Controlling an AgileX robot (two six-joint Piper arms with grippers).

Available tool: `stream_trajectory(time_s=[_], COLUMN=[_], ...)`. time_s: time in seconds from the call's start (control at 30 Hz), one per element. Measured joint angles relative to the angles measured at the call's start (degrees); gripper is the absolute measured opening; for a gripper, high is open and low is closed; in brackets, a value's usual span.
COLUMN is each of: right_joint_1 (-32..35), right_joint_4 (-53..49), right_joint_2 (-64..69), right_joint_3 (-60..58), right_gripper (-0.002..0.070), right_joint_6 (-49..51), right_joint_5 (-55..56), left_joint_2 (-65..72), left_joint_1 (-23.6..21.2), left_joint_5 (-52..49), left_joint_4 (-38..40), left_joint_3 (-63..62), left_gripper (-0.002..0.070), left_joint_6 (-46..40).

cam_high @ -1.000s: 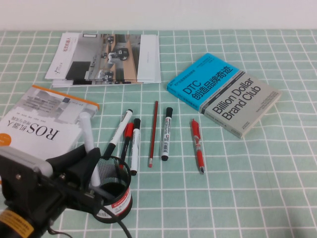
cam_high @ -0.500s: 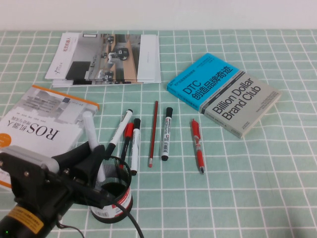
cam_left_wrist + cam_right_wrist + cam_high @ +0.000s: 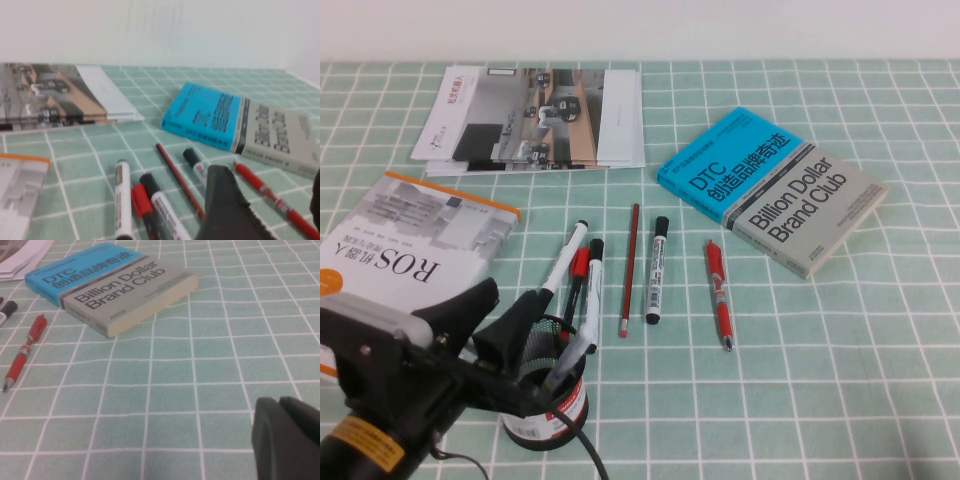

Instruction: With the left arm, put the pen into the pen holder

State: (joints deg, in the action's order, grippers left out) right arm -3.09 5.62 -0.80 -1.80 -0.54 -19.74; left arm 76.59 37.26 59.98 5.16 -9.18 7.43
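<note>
The black wire-mesh pen holder (image 3: 558, 416) stands at the front left of the table. The pale white pen (image 3: 572, 352) leans inside it, its upper end resting against the rim. My left gripper (image 3: 510, 297) hovers just above and to the left of the holder, open, with nothing between its fingers. The left wrist view shows one dark finger (image 3: 225, 205) in front of the markers lying on the cloth; the holder is out of that view. My right gripper (image 3: 287, 440) is shut and empty, low over the green checked cloth at the right, only its tip showing in the high view.
Black-capped markers (image 3: 565, 262) (image 3: 656, 270), a red-capped pen (image 3: 578, 275), a thin red pencil (image 3: 629, 270) and a red pen (image 3: 720, 295) lie behind the holder. A ROS book (image 3: 400, 250) lies left, brochures (image 3: 530, 120) at the back, a blue-grey book (image 3: 770, 190) right.
My left gripper has opened. The white pen that stood upright between its fingers has dropped and now leans inside the holder.
</note>
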Motion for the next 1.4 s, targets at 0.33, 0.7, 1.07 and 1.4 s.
stream_trajectory(time_s=[0.33, 0.7, 1.07, 1.4], right_joint_1=[0.0, 0.0, 0.0, 0.0], right_joint_4=[0.0, 0.0, 0.0, 0.0], right_joint_2=[0.0, 0.0, 0.0, 0.0], right_joint_3=[0.0, 0.0, 0.0, 0.0], right_gripper=[-0.002, -0.002, -0.002, -0.002], right_joint_6=[0.0, 0.0, 0.0, 0.0], right_joint_5=[0.0, 0.0, 0.0, 0.0], left_joint_2=[-16.8, -43.4, -52.96, -52.96], left_joint_1=[0.0, 0.0, 0.0, 0.0], left_joint_5=[-8.95, -45.03, -62.22, -62.99], left_joint_4=[0.1, 1.52, 3.02, 1.89], left_joint_3=[0.1, -3.46, -3.46, -3.46], left_gripper=[0.0064, 0.0, -0.0001, -0.0003], left_joint_6=[-0.45, -1.09, -4.71, -9.06])
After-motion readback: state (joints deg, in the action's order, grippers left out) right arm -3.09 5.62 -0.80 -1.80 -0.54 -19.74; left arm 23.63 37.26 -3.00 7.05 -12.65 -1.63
